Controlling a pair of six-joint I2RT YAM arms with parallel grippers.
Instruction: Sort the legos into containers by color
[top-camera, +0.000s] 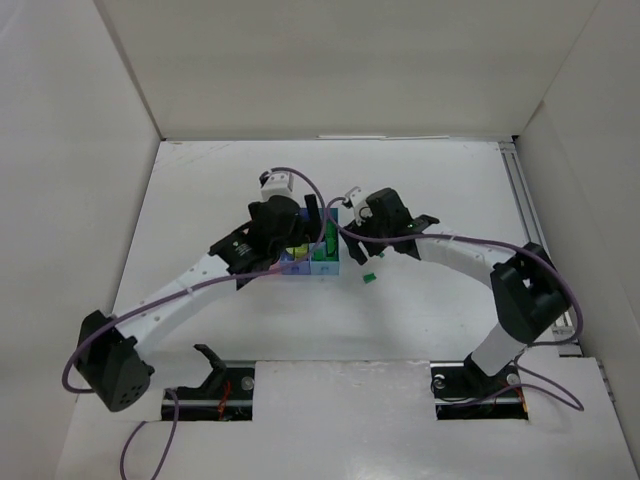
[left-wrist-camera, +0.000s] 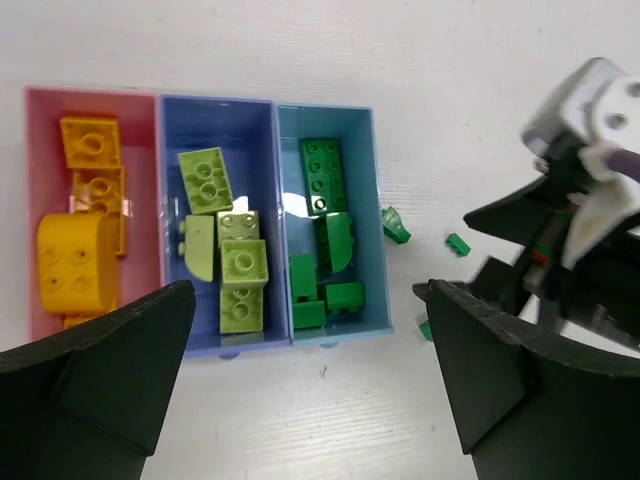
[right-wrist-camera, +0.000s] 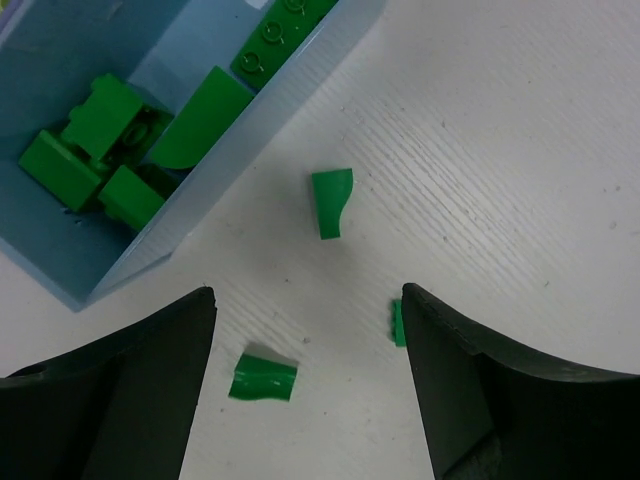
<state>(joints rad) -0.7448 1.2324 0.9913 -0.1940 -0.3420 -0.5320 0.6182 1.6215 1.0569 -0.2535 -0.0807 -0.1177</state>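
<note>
Top external: left gripper (top-camera: 288, 238) over the containers (top-camera: 318, 264) near mid-table, right gripper (top-camera: 348, 215) just beside their right end. Loose green legos (top-camera: 368, 277) on the white table (top-camera: 200, 200), near the right side of the row.

Left wrist: looking straight down on the row. Left gripper (left-wrist-camera: 305, 300) spread wide, nothing between its fingers (left-wrist-camera: 120, 360). Orange-yellow bricks (left-wrist-camera: 90, 140) in the pink bin (left-wrist-camera: 40, 96), lime bricks (left-wrist-camera: 206, 180) in the purple-blue bin (left-wrist-camera: 168, 150), dark green bricks (left-wrist-camera: 325, 175) in the light blue bin (left-wrist-camera: 374, 180). Three small green pieces on the table right of that bin, the nearest piece (left-wrist-camera: 396, 225) just beside its wall.

Right wrist: right gripper (right-wrist-camera: 308, 300) also spread, pinching nothing, above bare table. Light blue bin (right-wrist-camera: 215, 190) at upper left with green bricks inside. Curved green piece (right-wrist-camera: 332, 200) lying near the bin's wall, apart from it. Second green piece (right-wrist-camera: 263, 378) close to the left finger, third green piece (right-wrist-camera: 398, 322) at the right finger's inner edge, partly hidden.
</note>
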